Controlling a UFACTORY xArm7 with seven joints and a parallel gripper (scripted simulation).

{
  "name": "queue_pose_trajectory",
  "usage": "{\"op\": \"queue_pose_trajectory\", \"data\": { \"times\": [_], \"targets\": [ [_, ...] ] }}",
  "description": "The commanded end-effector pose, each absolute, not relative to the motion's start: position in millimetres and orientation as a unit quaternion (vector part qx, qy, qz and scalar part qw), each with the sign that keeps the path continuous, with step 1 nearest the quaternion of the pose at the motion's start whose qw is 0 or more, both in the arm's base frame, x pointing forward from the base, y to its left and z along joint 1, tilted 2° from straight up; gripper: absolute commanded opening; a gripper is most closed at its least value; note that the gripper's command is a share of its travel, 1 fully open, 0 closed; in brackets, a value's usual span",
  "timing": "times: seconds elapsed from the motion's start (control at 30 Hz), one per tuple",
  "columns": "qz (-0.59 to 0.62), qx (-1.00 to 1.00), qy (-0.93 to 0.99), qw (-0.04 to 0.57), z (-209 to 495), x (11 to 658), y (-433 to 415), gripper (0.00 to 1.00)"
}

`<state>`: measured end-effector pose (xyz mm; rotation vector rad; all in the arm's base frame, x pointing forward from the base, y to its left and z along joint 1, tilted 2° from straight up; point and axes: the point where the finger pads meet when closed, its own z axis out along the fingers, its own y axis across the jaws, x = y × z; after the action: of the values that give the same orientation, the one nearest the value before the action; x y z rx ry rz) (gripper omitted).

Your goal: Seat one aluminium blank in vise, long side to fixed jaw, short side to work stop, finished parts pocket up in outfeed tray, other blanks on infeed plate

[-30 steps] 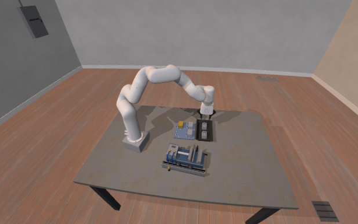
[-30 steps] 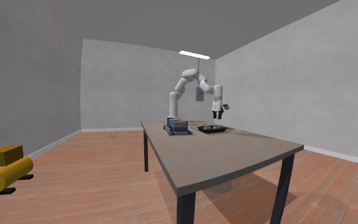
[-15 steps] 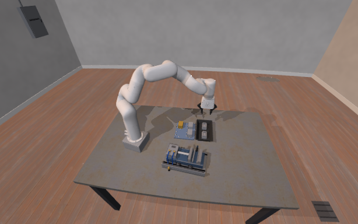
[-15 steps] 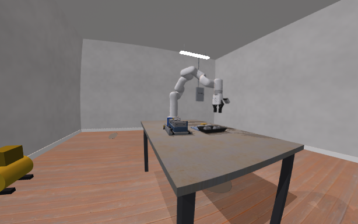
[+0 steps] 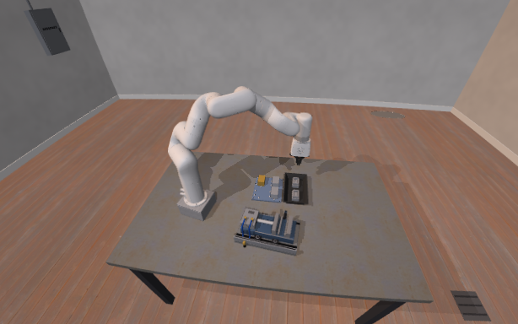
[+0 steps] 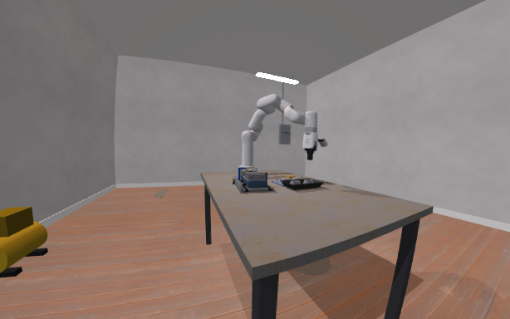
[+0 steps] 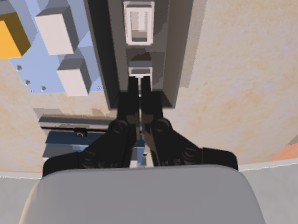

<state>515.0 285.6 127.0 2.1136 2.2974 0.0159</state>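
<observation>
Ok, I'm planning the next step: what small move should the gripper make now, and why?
Probably open the gripper and shift it over an aluminium blank on the infeed plate. It hangs shut and empty above the tray, where both parts already lie, and the vise seems to hold no blank.
</observation>
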Motion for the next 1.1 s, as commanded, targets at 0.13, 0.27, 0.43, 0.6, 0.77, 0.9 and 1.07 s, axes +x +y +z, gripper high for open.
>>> {"op": "queue_pose_trajectory", "data": {
  "times": [0.13, 0.27, 0.43, 0.6, 0.77, 0.9, 1.07],
  "targets": [
    [0.008, 0.677, 0.736, 0.011, 129.6, 516.3, 286.2, 0.0],
    [0.008, 0.677, 0.736, 0.011, 129.6, 516.3, 286.2, 0.0],
    [0.008, 0.677, 0.736, 0.011, 129.6, 516.3, 286.2, 0.0],
    [0.008, 0.677, 0.736, 0.011, 129.6, 516.3, 286.2, 0.0],
    [0.008, 0.677, 0.736, 0.011, 129.6, 516.3, 286.2, 0.0],
    [0.01, 0.68, 0.732, 0.019, 137.5, 494.7, 282.7, 0.0],
    [0.012, 0.683, 0.73, 0.024, 140.8, 464.4, 277.6, 0.0]
  ]
}}
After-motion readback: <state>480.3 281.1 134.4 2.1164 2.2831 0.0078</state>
